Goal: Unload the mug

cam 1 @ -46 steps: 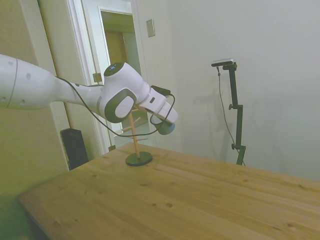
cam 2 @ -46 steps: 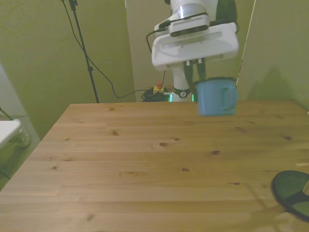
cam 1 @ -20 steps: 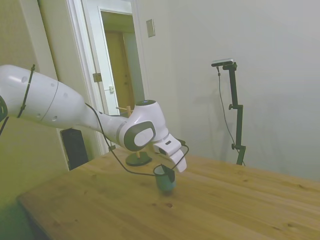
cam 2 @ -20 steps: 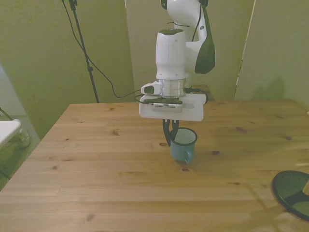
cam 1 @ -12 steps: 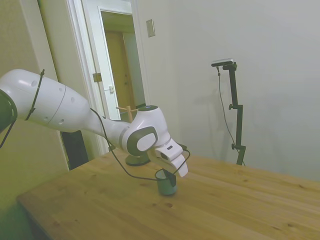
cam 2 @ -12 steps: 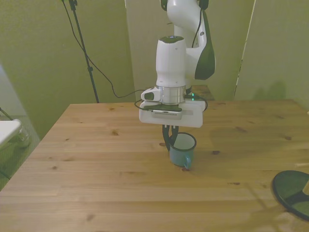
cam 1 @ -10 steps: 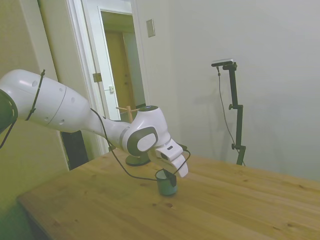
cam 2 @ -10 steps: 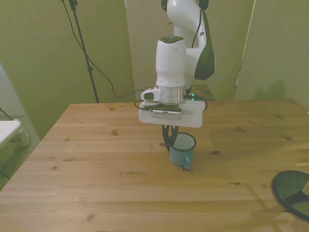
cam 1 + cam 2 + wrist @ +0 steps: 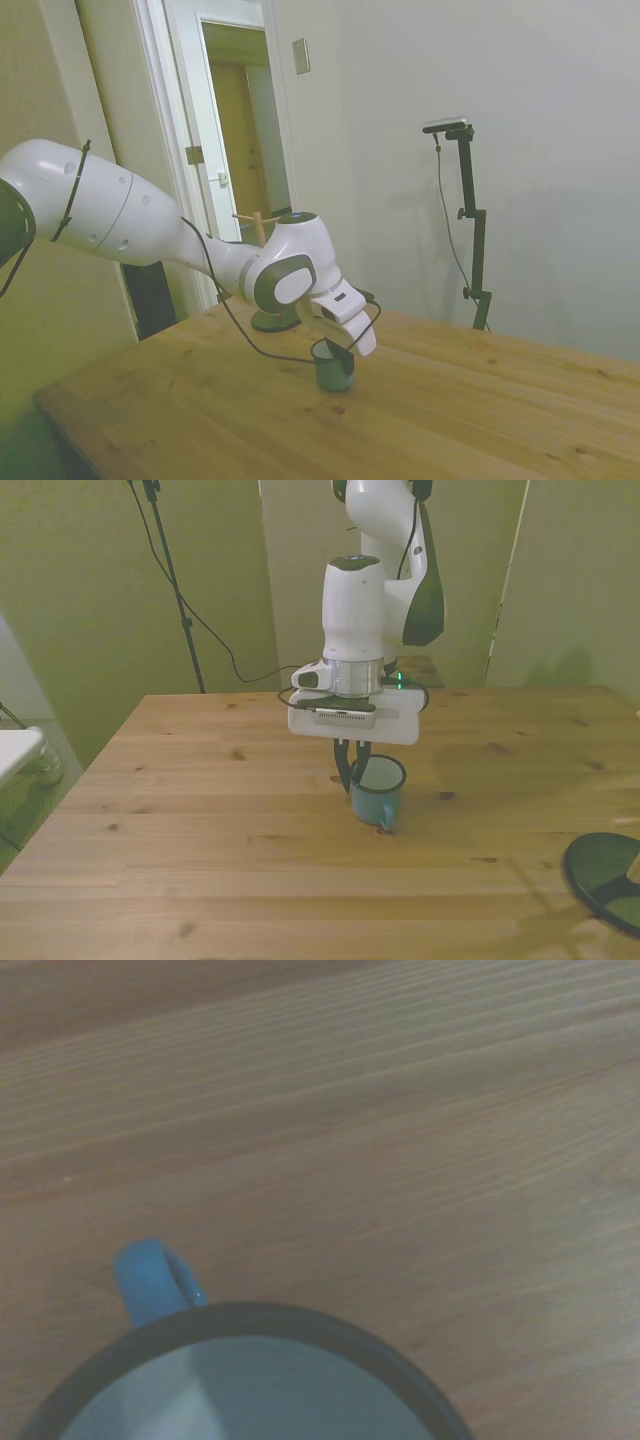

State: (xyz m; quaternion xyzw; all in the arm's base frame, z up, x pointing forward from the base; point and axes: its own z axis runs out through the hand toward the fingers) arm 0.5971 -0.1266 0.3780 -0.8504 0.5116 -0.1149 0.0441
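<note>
The mug (image 9: 377,791) is seen upright on the table (image 9: 200,820), its base resting on the wood near the middle of the top. The gripper (image 9: 351,767) is lowered from above, and its dark fingers (image 9: 345,765) are set at the mug's rim on the front view's left side, one seemingly inside the cup and one outside. The jaws are pressed in on that wall, so the mug is pinched by its rim; no gap between finger and rim can be made out in either the front view or the side view. The handle (image 9: 386,823) is turned away from the jaws, toward the camera in the front view. In the side view the mug (image 9: 334,365) is found directly under the tilted wrist, with the gripper (image 9: 341,348) at its lip. From the wrist view, the dark rim and white inside of the mug (image 9: 250,1380) are shown close up, with the blue handle (image 9: 150,1278) sticking out over bare wood (image 9: 400,1140). Well beyond the jaws, a wooden peg stand (image 9: 268,300) on a dark round base is seen behind the arm.
</note>
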